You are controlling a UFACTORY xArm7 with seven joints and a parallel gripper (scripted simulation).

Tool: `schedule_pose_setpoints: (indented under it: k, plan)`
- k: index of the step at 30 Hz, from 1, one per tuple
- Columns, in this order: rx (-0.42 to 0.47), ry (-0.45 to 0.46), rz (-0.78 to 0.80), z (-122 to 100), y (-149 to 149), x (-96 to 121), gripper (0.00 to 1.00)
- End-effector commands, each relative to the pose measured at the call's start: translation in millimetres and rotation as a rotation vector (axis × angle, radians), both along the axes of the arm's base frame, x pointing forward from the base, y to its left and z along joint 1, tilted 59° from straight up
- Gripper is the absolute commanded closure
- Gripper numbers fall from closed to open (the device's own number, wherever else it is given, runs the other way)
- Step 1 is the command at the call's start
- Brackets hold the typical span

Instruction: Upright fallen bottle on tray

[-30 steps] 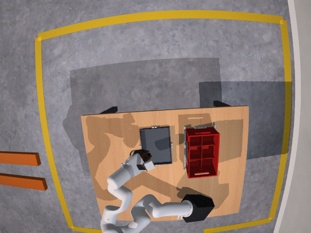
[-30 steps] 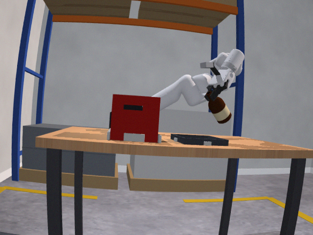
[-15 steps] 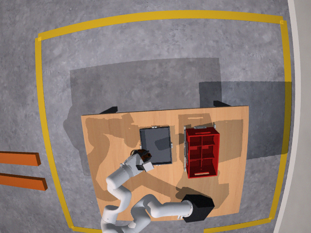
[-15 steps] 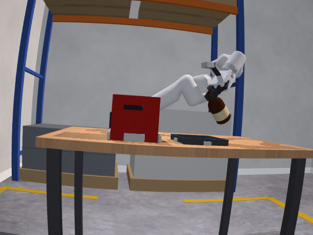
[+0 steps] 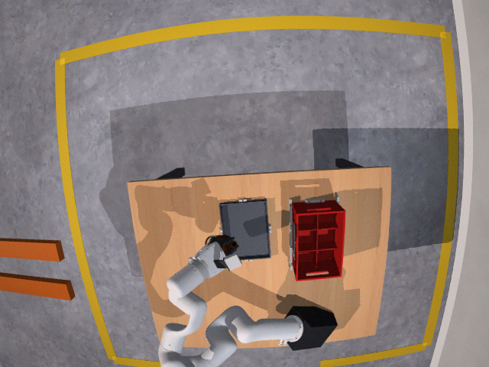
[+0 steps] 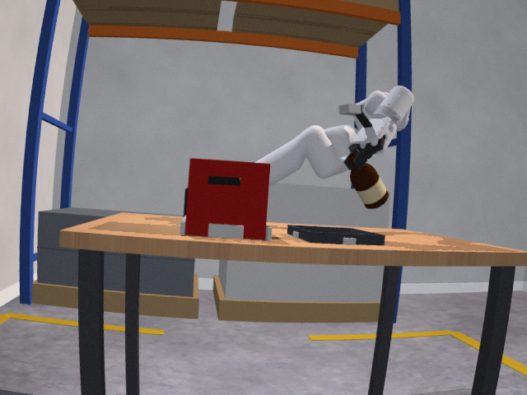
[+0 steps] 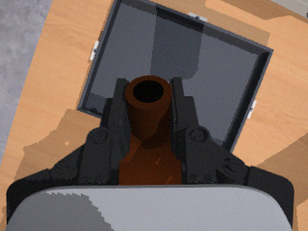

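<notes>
The gripper (image 5: pixel 231 245) (image 6: pixel 356 157) (image 7: pixel 149 94) grasps the brown bottle (image 5: pixel 233 244) (image 6: pixel 369 186) (image 7: pixel 150 125) by its neck, tilted in the air, seemingly near the edge of the tray (image 5: pixel 247 225) (image 6: pixel 340 235) (image 7: pixel 130 53) seen from above, though height blurs that.
</notes>
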State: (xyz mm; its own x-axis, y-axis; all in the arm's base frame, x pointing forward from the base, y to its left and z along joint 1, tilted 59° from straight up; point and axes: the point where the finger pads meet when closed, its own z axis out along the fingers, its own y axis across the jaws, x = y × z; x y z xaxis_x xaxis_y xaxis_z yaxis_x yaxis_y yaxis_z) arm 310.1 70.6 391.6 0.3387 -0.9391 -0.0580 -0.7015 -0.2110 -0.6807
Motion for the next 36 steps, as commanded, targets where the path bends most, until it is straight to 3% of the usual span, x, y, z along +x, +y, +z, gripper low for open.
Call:
schedule_pose_setpoints:
  k: [1,36]
  plan:
    - [0.001,-0.003,-0.002,1.1,-0.6,0.1,1.0]
    - [-0.108,-0.035,-0.108,2.1,0.0,-1.0,1.0]
